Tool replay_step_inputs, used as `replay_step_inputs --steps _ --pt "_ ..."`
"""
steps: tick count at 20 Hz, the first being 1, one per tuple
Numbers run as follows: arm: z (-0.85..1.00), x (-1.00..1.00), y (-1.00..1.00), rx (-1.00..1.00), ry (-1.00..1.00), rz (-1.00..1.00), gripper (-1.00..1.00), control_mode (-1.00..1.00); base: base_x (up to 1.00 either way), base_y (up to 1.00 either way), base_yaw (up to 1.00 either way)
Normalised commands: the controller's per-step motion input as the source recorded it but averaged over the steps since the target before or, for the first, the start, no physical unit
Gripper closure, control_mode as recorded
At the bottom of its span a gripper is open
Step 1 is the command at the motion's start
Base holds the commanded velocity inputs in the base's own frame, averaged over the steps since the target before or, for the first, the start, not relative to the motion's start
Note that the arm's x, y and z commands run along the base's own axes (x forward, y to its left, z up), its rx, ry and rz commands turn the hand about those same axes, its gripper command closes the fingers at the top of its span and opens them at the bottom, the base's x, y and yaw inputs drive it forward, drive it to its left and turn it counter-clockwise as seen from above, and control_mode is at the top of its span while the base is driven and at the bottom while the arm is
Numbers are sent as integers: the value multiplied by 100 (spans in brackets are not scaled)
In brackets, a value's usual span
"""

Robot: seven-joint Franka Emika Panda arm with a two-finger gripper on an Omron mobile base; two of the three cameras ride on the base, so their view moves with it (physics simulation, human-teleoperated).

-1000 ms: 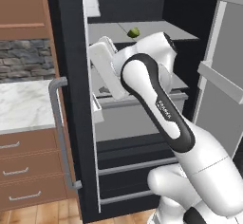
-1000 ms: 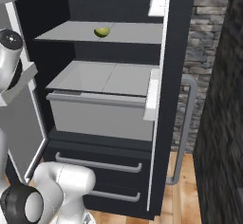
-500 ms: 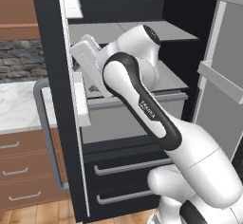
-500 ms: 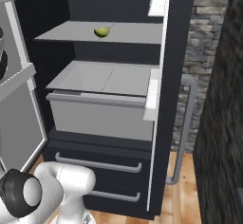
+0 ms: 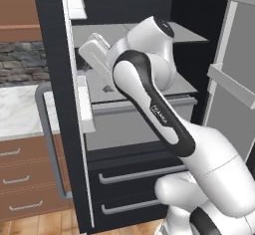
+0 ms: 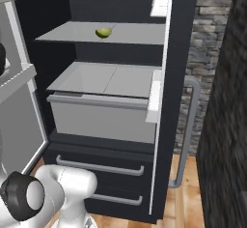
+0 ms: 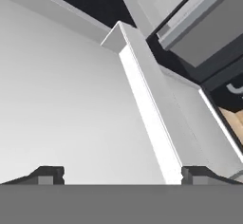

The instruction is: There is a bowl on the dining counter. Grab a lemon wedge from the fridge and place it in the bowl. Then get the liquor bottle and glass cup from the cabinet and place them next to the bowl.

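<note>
Lemon wedge [image 6: 103,32] lying lengthwise on upper fridge [image 6: 120,0] shelf (left-right), gripper [image 7: 122,174] spread wide, empty

White arm with dark joints, seen from the left base view: it rises from the lower right, runs up and to the left in a long forearm, bends sharply at a dark-banded elbow, and ends in a wrist and hand turned toward the upper left. In the right base view, a dark round joint and a white link sit at the lower left. In the hand view, the gripper [image 7: 122,174] shows two small dark fingertips [image 7: 50,174], set far apart at the bottom, jaws wide, nothing between them
</note>
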Motion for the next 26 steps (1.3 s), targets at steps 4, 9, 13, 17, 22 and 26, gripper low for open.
replay_step_inputs --steps 4,9,13,17,22,26 --pt "0 -45 -74 -16 -33 -3 -100 -100 0 0 0" --pt "0 -37 -89 -19 -23 -1 -100 -100 0 0 0" --pt "0 -22 -89 -21 -4 -5 -100 -100 0 0 0" --pt "-8 -21 -75 -28 0 -6 -100 -100 0 0 0" --pt "-37 -45 -48 -33 0 -4 -100 -100 0 0 0" --pt "-31 -67 -58 -32 -7 -1 -100 -100 0 0 0"
